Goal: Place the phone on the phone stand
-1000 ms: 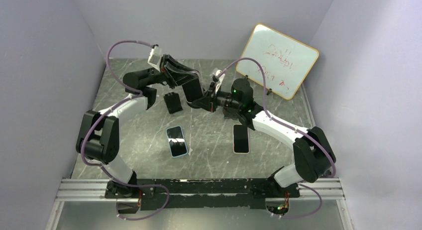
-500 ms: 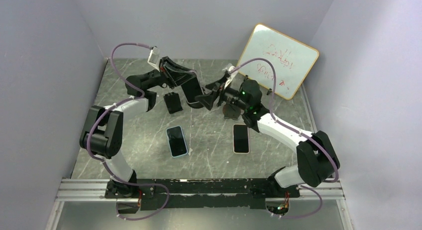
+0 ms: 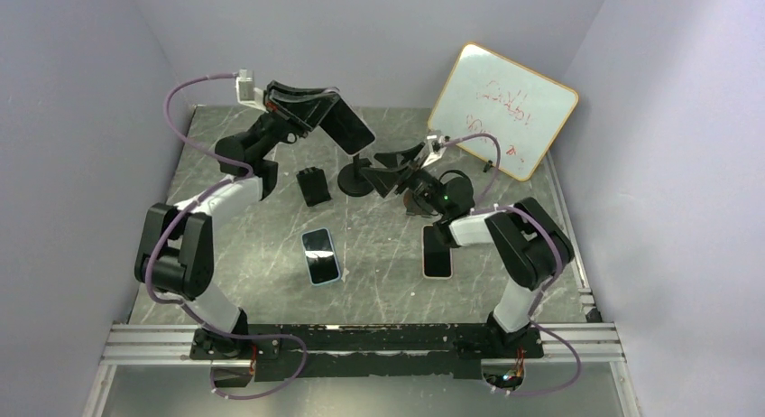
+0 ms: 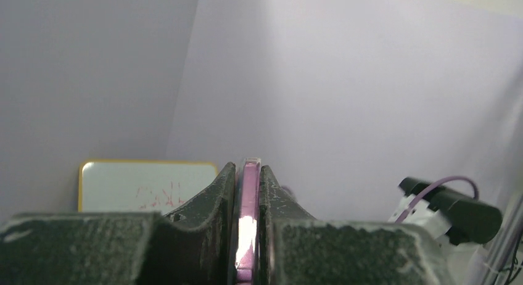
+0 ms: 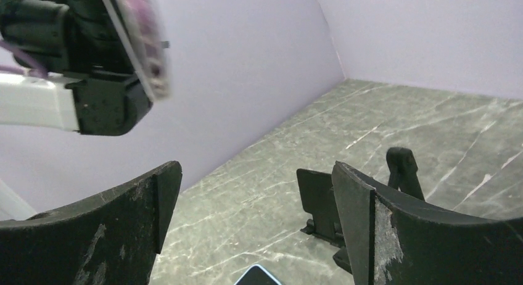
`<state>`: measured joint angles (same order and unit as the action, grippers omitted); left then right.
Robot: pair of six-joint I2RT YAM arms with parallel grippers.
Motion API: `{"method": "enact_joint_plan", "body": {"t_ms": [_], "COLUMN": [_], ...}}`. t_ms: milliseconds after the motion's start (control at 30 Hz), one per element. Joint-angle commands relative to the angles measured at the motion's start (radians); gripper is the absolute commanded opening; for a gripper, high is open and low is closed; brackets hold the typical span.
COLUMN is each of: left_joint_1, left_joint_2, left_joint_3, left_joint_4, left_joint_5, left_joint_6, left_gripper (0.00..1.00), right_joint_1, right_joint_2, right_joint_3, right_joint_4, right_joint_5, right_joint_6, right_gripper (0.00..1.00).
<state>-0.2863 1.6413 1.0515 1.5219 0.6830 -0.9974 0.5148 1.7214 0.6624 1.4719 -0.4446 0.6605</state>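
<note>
Item: pink-cased phone (image 4: 248,235), held aloft.
We log left gripper (image 4: 248,173) fingers clamped on it; right gripper (image 5: 256,180) fingers apart, near the round-based stand (image 3: 354,180).

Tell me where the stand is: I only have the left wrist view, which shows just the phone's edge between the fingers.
Observer: The round-base stand sits on the table; in the top view it is just nearer the robot than the raised phone.
Operator: Is the right gripper nearby?
Observer: Yes, the right gripper is open and empty, just right of that stand.
Operator: Anything else on the table?
Observer: A blue-cased phone lies flat, nearer the robot still.
</note>
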Motion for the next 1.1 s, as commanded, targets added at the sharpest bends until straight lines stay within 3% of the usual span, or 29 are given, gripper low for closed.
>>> {"method": "enact_joint_plan", "body": {"t_ms": [0, 833, 900, 967, 1067], "left_joint_1": [-0.002, -0.045, -0.048, -0.05, -0.05], "left_joint_2": [-0.072, -0.075, -0.071, -0.065, -0.058], "left_joint_3": [0.03, 0.016, 0.015, 0.017, 0.013], "left_joint_4": [0.314, 0.314, 0.314, 0.314, 0.314], "left_joint_5": [-0.114, -0.133, -0.135, -0.135, -0.135], "left_joint_6": [-0.041, -0.027, -0.021, -0.02, -0.015], "left_gripper": [0.05, 0.05, 0.05, 0.05, 0.05], "right_joint_1": [-0.018, 0.056, 0.059, 0.059, 0.059], "right_joint_2": [0.052, 0.092, 0.112, 0.138, 0.178], "right_joint_3": [0.053, 0.358, 0.396, 0.437, 0.487], "right_joint_4": [0.349, 0.35, 0.349, 0.35, 0.35], "right_joint_5": [-0.026, -0.12, -0.126, -0.142, -0.16], "right_joint_6": [0.145, 0.194, 0.214, 0.242, 0.283], "right_gripper": [0.97, 0.86, 0.79, 0.64, 0.25]}}
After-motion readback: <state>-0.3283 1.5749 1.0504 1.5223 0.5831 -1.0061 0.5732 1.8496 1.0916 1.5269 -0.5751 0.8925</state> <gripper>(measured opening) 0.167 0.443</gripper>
